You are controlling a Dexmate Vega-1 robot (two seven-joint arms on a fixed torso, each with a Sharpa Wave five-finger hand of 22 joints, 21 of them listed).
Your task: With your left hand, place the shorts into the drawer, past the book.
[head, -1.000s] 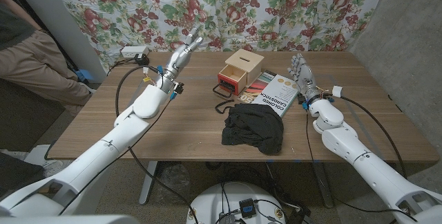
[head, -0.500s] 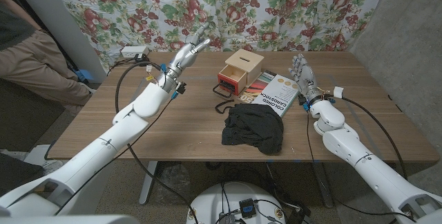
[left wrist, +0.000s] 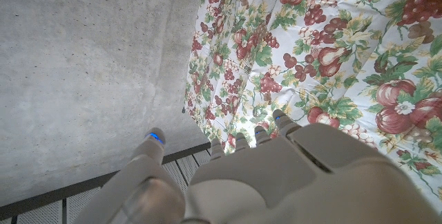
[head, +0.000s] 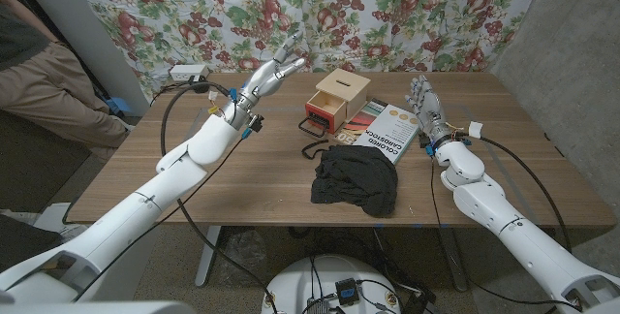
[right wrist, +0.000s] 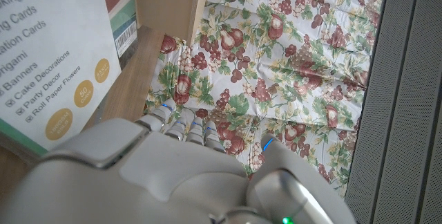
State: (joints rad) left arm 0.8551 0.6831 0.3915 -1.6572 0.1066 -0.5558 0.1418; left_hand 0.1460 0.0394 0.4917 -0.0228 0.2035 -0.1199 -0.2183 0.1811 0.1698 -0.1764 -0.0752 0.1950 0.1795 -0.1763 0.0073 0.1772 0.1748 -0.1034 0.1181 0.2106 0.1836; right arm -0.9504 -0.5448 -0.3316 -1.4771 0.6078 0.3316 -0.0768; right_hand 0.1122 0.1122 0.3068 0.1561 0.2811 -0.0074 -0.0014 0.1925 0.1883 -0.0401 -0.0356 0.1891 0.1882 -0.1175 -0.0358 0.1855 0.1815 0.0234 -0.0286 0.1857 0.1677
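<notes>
Black shorts (head: 356,180) are lying crumpled at frame centre, just below the book (head: 381,131) and drawer (head: 333,100). I'm holding my left hand (head: 274,71) raised at upper centre-left, fingers spread, gripping nothing; my right hand (head: 423,100) is standing empty beside the book, fingers apart.

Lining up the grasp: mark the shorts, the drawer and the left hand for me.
shorts (head: 356,180), head view, middle of the black heap.
drawer (head: 324,107), head view, its open tray.
left hand (head: 272,74), head view, palm, raised above the table.
</notes>
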